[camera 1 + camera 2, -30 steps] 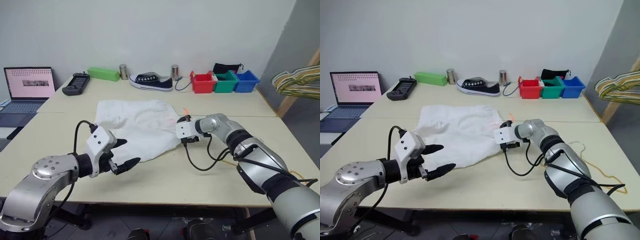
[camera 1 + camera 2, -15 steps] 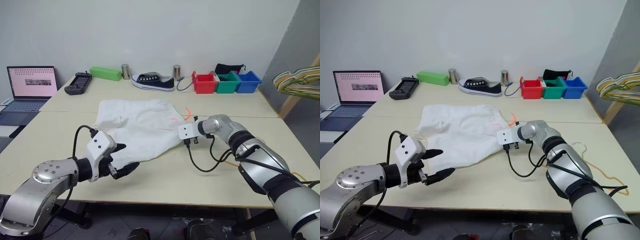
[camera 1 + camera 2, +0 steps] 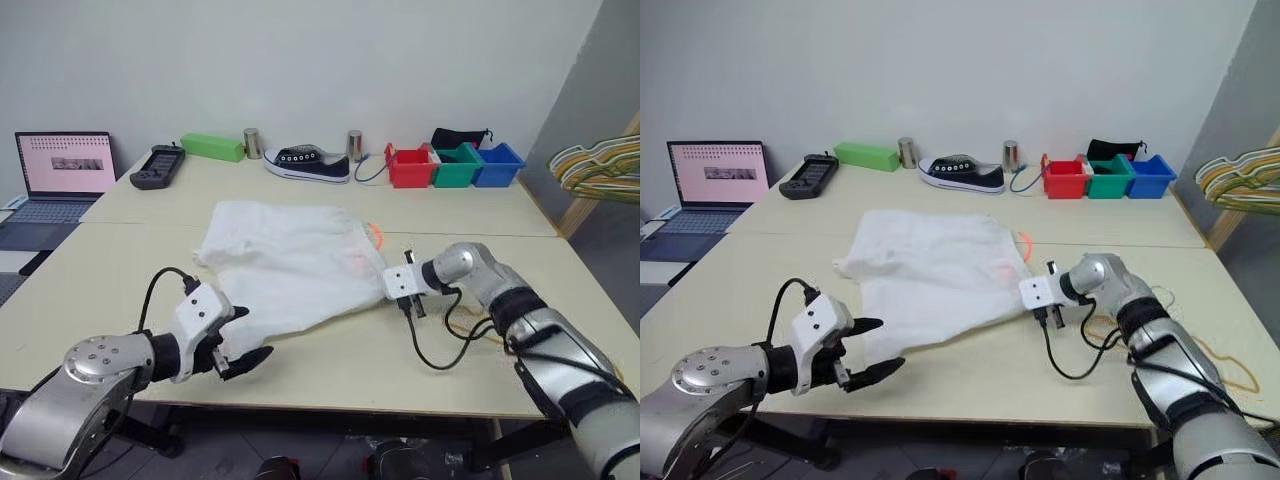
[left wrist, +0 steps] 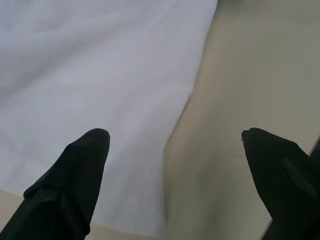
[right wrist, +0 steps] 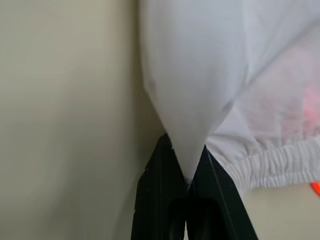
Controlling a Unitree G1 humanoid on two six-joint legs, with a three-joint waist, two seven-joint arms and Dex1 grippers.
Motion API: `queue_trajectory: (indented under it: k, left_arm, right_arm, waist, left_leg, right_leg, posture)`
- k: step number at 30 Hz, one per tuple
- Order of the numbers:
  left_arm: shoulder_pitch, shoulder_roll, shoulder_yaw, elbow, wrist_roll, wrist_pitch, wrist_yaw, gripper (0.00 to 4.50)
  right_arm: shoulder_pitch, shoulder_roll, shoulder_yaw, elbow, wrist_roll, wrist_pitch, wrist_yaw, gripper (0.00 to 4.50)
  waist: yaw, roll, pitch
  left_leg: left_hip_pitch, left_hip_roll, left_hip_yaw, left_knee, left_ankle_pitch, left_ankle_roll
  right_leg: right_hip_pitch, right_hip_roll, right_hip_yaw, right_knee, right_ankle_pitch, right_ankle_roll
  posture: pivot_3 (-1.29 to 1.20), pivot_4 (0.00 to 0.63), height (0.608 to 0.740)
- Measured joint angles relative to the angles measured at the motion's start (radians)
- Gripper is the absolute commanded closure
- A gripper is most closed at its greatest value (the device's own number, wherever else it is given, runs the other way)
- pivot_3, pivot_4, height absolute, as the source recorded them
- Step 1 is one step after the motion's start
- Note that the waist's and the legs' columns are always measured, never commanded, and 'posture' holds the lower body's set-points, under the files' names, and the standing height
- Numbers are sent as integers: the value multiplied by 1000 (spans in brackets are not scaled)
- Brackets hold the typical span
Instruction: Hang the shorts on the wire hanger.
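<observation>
The white shorts (image 3: 290, 262) lie spread on the table, with the gathered waistband and a neon orange tag (image 3: 376, 233) toward the right. My right gripper (image 3: 388, 284) is shut on a pinch of cloth just by the waistband; the right wrist view shows the cloth (image 5: 200, 75) squeezed between the black fingers (image 5: 160, 165). My left gripper (image 3: 250, 333) hovers open at the near left hem, holding nothing, and in its wrist view the shorts (image 4: 90, 75) lie under one finger (image 4: 82, 170). The thin yellowish wire hanger (image 3: 1218, 362) lies on the table beside my right arm, partly hidden by it.
Along the back edge stand a green box (image 3: 210, 147), two metal cans, a dark sneaker (image 3: 305, 162) and red, green and blue bins (image 3: 455, 165). A laptop (image 3: 58, 165) and a black controller (image 3: 156, 165) are at the far left. Striped hangers (image 3: 600, 165) hang at the right.
My right gripper has shut on the shorts near the waistband and drawn back toward the right, dragging the cloth with it. My left gripper has sunk and pulled back slightly, still open.
</observation>
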Motion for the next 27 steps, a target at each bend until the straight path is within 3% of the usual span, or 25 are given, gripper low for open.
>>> queue_trajectory:
  k: [4, 11, 16, 27]
  left_arm:
    - [41, 48, 17, 27, 19, -43, -52, 0]
    - [69, 69, 51, 40, 38, -74, -82, 0]
    - [100, 68, 56, 33, 42, -76, -80, 0]
    - [133, 15, 90, 31, 101, -151, -17, 0]
  right_arm:
    - [106, 65, 15, -297, 36, 317, 80, 4472]
    - [110, 251, 92, -403, 37, 634, 47, 4472]
    - [85, 209, 86, -417, 79, 657, 65, 3487]
    - [76, 68, 56, -553, 157, 635, 101, 1039]
  waist:
    - [-8, 1, 0]
    - [7, 3, 2]
    - [32, 3, 3]
    - [51, 3, 3]
  left_leg:
    - [5, 2, 1, -4, -1, -1]
    - [7, 2, 2, -9, -1, -2]
    - [-3, 2, 3, -9, -2, -3]
    - [-5, 3, 8, -13, -4, -6]
  right_leg:
    - [0, 1, 1, 0, -1, -2]
    - [-7, 1, 2, -3, -2, -3]
    - [-12, 0, 1, -10, 0, 0]
    - [-13, 0, 2, -10, -1, -2]
  posture:
    - [-2, 32, 740]
    - [22, 39, 740]
    - [19, 41, 740]
    - [15, 41, 740]
